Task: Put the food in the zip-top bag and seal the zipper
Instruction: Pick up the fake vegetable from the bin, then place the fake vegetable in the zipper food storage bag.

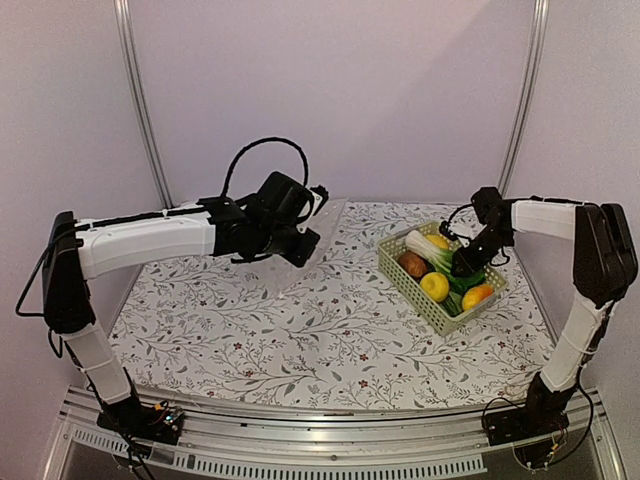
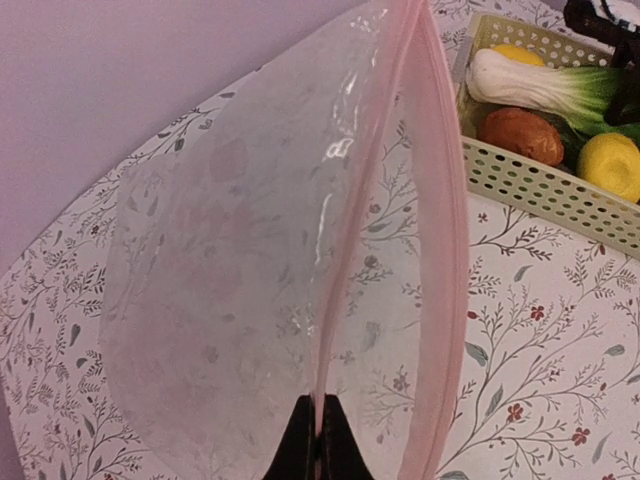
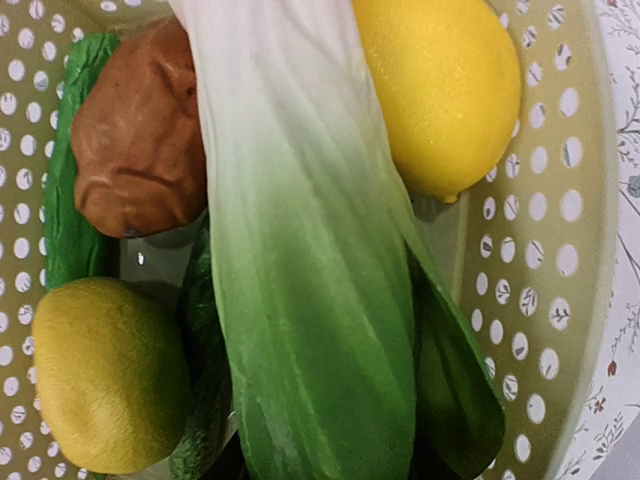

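My left gripper (image 2: 318,432) is shut on the near pink zipper strip of the clear zip-top bag (image 2: 230,260) and holds it up off the table with its mouth gaping. The other zipper (image 2: 445,250) strip bows away to the right. The food lies in the pale green basket (image 1: 425,305): a leafy vegetable (image 3: 300,280), two yellow fruits (image 3: 440,90) (image 3: 100,370), a reddish-brown one (image 3: 140,140), a dark green cucumber (image 3: 70,230) and an orange piece (image 1: 477,296). My right gripper (image 1: 463,268) is down in the basket over the leafy vegetable. The leaf hides its fingers.
The basket stands at the right of the floral tablecloth (image 1: 300,330), close to the table's right edge. The left arm (image 1: 150,240) reaches across the back left, with the bag (image 1: 322,222) hanging near the back wall.
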Controlling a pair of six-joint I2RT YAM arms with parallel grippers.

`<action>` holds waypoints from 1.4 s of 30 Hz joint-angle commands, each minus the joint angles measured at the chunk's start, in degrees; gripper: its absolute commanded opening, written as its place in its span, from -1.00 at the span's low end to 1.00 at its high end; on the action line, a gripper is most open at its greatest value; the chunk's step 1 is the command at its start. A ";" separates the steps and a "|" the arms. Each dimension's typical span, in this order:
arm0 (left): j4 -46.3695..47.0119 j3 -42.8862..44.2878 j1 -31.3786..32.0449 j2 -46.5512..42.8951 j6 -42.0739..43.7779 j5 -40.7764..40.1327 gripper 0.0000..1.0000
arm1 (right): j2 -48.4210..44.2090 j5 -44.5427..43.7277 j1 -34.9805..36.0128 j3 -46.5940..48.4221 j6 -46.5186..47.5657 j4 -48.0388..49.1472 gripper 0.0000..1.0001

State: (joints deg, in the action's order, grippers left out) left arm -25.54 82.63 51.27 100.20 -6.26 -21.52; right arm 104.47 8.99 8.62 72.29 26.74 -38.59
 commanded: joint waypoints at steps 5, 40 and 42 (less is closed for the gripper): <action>2.85 0.71 -1.24 1.77 -0.79 -2.13 -1.00 | -14.65 5.15 0.14 4.68 -2.34 -5.79 -0.57; 28.17 7.02 1.11 15.20 11.81 -15.65 -1.00 | -5.90 50.63 11.33 9.92 -11.45 -20.02 -1.00; 28.90 6.78 2.00 15.35 12.83 -15.67 -1.00 | -4.62 51.85 11.41 10.85 -11.45 -20.72 -1.00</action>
State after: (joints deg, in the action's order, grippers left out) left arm -0.23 88.25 51.40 114.89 4.23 -35.62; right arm 97.93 57.01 19.77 80.40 17.34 -58.67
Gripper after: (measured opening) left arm 0.005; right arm 0.052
